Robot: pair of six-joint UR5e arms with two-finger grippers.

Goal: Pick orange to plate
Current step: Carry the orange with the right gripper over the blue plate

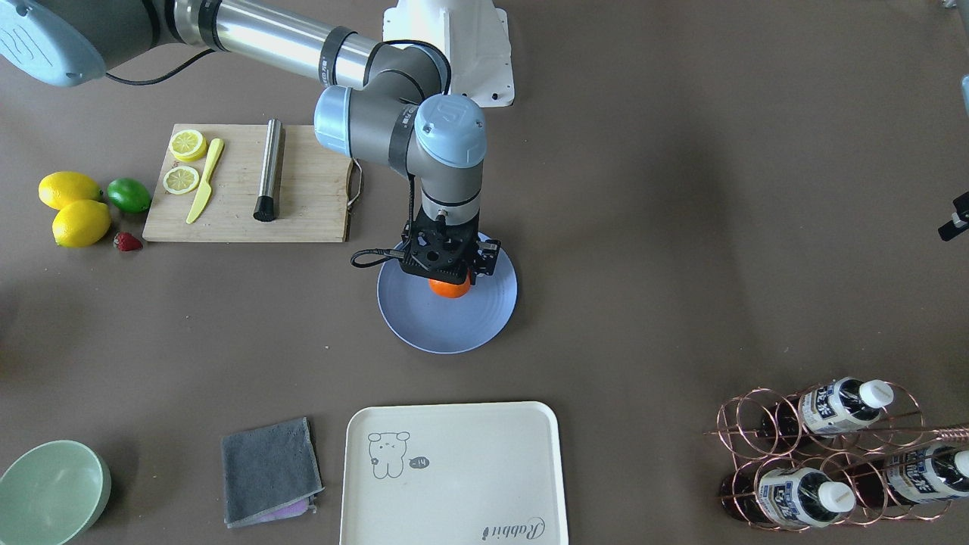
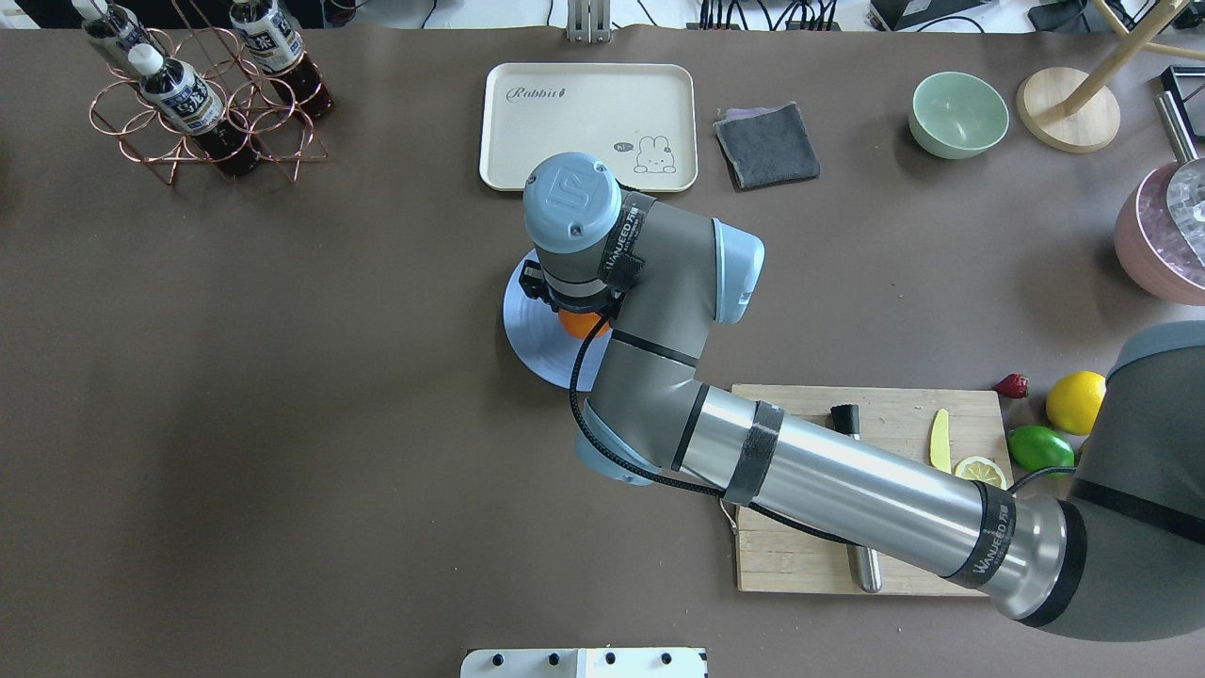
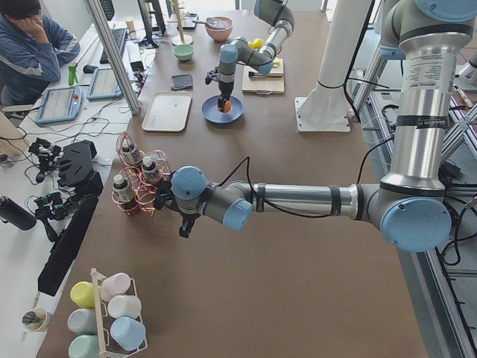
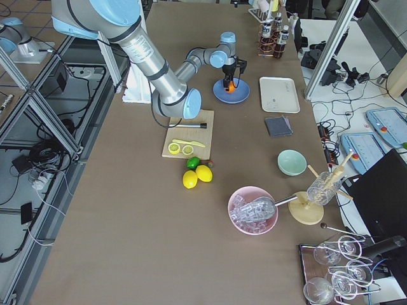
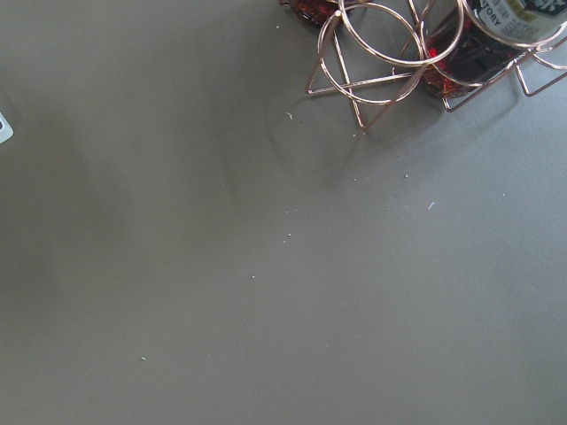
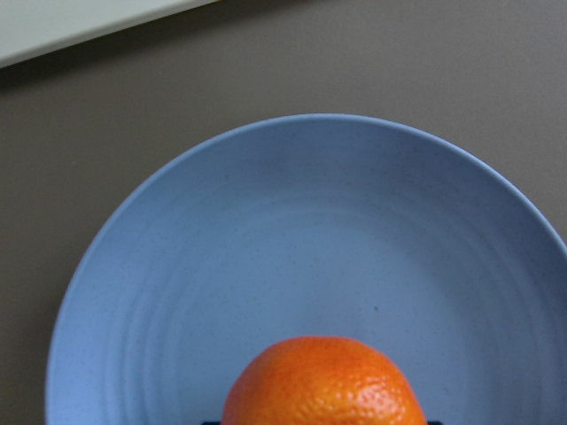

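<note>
Right gripper (image 1: pixel 448 274) points straight down over the periwinkle plate (image 1: pixel 424 322), claw hidden, cannot tell if grasping | orange (image 1: pixel 449 288) directly beneath it, over plate's robot-side half | left gripper (image 3: pixel 184 226) far left, beside copper bottle rack (image 3: pixel 140 181), claw state cannot tell

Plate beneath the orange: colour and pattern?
The plate is periwinkle blue, faint concentric rings; clearest in right wrist view.

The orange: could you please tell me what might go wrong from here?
1. The orange seems held by the right gripper over the plate; released high, it could bounce.
2. It is round and the plate shallow, so it may roll off the rim.
</note>
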